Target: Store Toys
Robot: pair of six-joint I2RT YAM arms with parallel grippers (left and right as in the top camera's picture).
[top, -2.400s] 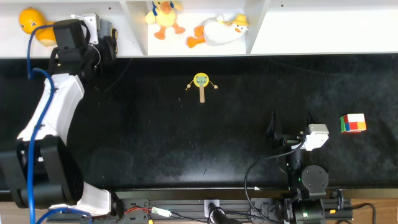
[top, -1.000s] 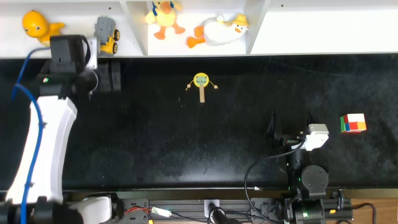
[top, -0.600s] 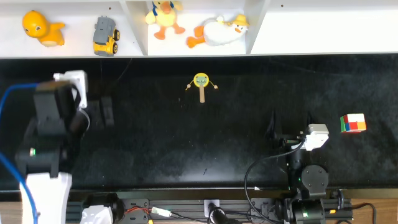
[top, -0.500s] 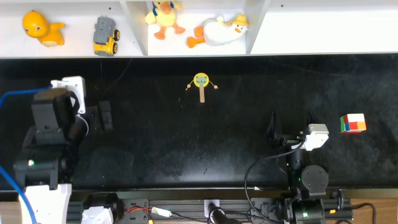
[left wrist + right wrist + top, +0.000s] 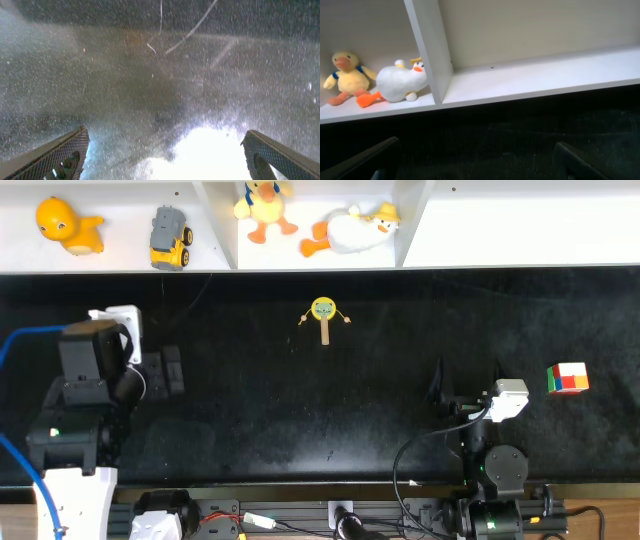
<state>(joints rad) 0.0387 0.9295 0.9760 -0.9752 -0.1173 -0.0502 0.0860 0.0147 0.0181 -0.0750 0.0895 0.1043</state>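
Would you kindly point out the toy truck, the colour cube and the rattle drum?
toy truck [image 5: 169, 235]: top view, on its grey body.
colour cube [image 5: 567, 378]: top view, on its upper face.
rattle drum [image 5: 323, 308]: top view, on its round yellow head.

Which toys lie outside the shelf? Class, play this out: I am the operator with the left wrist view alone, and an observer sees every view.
Observer: Two. A yellow rattle lies on the black table in front of the shelf's middle, and a coloured cube sits at the table's right side.
Operator: What is stored in the left compartment?
Observer: An orange duck and a toy truck, side by side.
Operator: And the right gripper?
Observer: Open, facing the shelf.
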